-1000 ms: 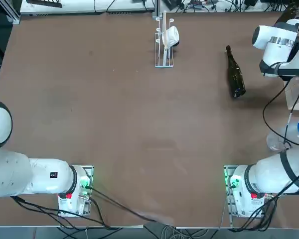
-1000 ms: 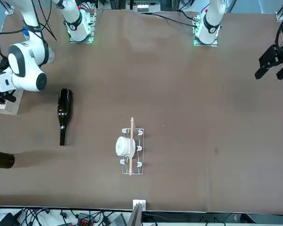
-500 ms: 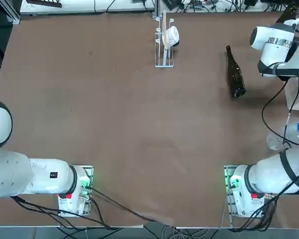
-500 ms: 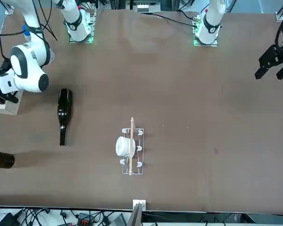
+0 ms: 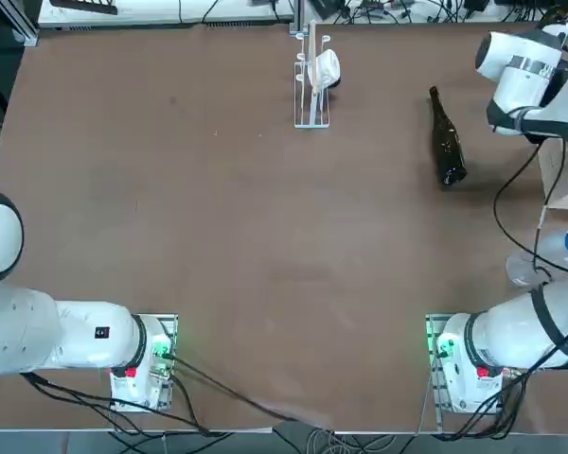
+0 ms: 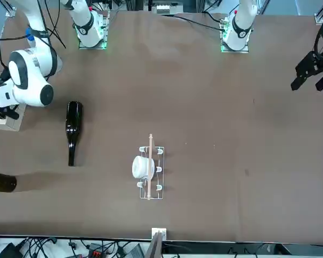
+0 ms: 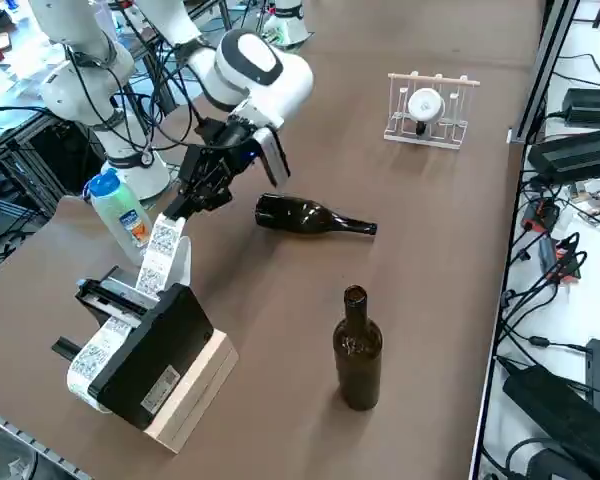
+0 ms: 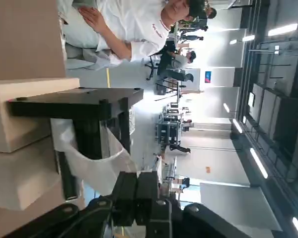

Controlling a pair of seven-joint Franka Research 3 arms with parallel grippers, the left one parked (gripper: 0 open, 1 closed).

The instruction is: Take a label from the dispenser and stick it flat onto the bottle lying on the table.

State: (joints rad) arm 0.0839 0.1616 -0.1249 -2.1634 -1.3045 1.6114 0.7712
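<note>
**Right arm shifted at the label dispenser; claw clenched at the strip end**

Relative to the earlier top view, the wrist section of the right arm (image 5: 525,85) has shifted and turned slightly. The bottle (image 7: 300,214) occupies the same position.

Near to far in the right side view:

- Dispenser (image 7: 150,365): black-bodied, seated on a wooden block (image 7: 195,395). The block presumably raises the label outlet to a height the arm can reach.
- Brown bottle (image 7: 358,355): upright on the table (image 7: 280,400), apart from the work; probably a spare.
- Label strip (image 7: 160,255): printed labels on a band that rises from the dispenser to the claw (image 7: 170,213). The claw is clenched, apparently on the strip's free end, likely to draw a label off its backing.
- Bottle to be labelled: dark, on its side on the table beyond the dispenser, with bare glass facing up. This pose suits flat application from above.
- Rack (image 7: 435,78): well apart, with no evident role.

Visibility limits: the arm covers most of the dispenser in the top view, and the frame edge cuts it off. The exact pinch point is hard to make out. Whether a label has separated from the backing cannot be determined.
</note>
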